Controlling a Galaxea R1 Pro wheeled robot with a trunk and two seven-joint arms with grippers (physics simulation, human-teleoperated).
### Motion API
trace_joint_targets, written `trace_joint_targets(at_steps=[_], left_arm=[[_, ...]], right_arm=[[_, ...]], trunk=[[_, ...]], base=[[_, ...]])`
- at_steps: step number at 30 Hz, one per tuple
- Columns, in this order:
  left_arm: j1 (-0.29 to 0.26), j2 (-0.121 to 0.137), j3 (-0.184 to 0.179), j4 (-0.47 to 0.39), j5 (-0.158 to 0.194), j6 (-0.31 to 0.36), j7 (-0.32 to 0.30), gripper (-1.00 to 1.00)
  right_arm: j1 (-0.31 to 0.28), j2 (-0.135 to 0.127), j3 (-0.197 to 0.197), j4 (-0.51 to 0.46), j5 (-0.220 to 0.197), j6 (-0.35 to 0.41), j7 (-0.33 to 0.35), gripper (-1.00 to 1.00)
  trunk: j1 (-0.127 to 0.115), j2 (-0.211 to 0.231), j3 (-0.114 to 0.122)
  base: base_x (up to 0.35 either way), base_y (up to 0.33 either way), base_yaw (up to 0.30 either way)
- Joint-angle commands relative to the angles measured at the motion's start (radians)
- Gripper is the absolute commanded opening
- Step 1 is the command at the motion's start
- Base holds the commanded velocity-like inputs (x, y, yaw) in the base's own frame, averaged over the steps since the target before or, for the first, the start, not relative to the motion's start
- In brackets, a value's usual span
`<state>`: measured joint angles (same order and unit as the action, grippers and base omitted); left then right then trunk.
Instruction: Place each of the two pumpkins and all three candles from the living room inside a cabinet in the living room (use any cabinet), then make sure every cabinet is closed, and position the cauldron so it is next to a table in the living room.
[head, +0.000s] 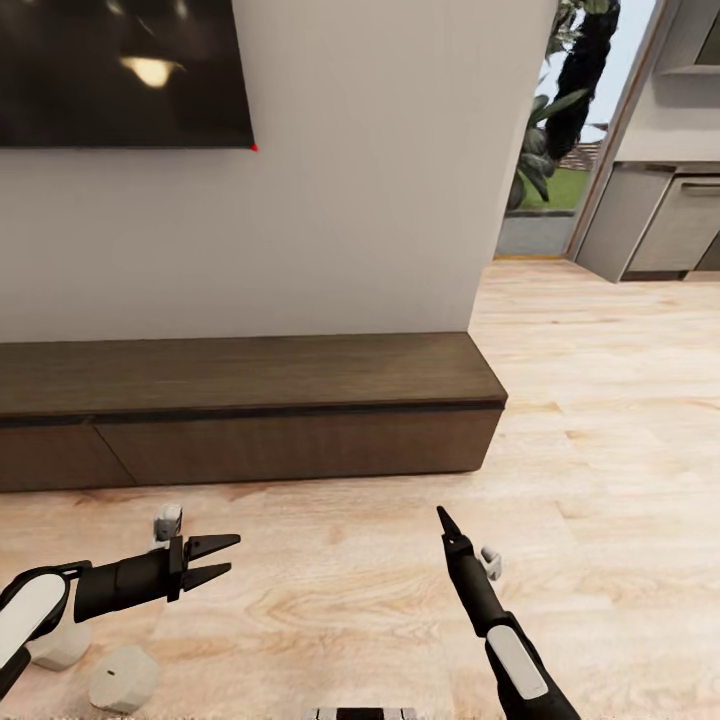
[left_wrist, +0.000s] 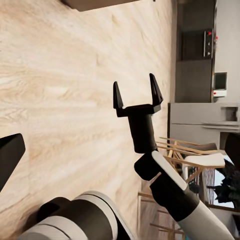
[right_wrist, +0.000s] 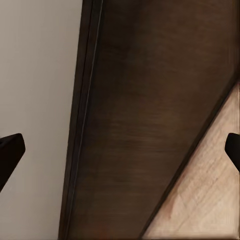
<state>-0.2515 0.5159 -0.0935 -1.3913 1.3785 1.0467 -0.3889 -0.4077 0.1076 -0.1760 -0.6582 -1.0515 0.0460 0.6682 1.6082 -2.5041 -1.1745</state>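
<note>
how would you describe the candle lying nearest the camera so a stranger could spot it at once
Start at the long, low, dark brown wood cabinet under the wall-mounted black screen, then look down across the pale wood floor to the head view's lower left corner. There, below the left gripper, lies a short grey-beige faceted candle; unlike the candle beside it, no arm covers it.

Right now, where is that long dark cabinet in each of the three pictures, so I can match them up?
Head view: the cabinet runs along the wall, across the picture's middle.
Left wrist view: a brown sliver at the picture's edge, likely the cabinet's corner.
Right wrist view: the cabinet is seen close up, between wall and floor.
Shared landmark: the pale wood floor borders it in all three.
</note>
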Motion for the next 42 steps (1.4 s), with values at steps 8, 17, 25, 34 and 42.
trace_joint_targets(at_steps=[8, 17, 25, 34, 42], left_arm=[[0.000, 0.000, -0.002, 0.000, 0.000, 0.000, -0.001, 1.00], [0.000, -0.006, -0.003, 0.000, -0.001, -0.001, -0.001, 1.00], [0.000, -0.007, -0.005, -0.003, -0.001, -0.001, -0.001, 1.00], [0.000, -0.006, -0.003, -0.005, 0.000, -0.001, -0.014, 1.00], [0.005, -0.007, -0.003, -0.005, -0.007, -0.001, -0.070, 1.00]], right_arm=[[0.000, 0.000, 0.000, 0.000, -0.001, 0.000, 0.001, 1.00], [0.000, 0.000, 0.001, 0.000, 0.001, -0.002, 0.001, 1.00], [0.000, 0.001, 0.003, 0.000, 0.003, -0.004, 0.001, 1.00], [0.000, 0.006, 0.003, 0.000, 0.006, -0.006, 0.001, 1.00], [0.000, 0.009, 0.003, 0.000, 0.008, -0.006, 0.001, 1.00]], trunk=[[0.004, -0.002, -0.031], [0.008, -0.004, -0.066], [0.011, -0.006, -0.097], [0.012, -0.006, -0.101], [0.012, -0.006, -0.101]], base=[[0.000, 0.000, 0.000], [0.000, 0.000, 0.000], [0.000, 0.000, 0.000], [0.002, 0.000, 0.000], [0.248, -0.001, 0.000]])
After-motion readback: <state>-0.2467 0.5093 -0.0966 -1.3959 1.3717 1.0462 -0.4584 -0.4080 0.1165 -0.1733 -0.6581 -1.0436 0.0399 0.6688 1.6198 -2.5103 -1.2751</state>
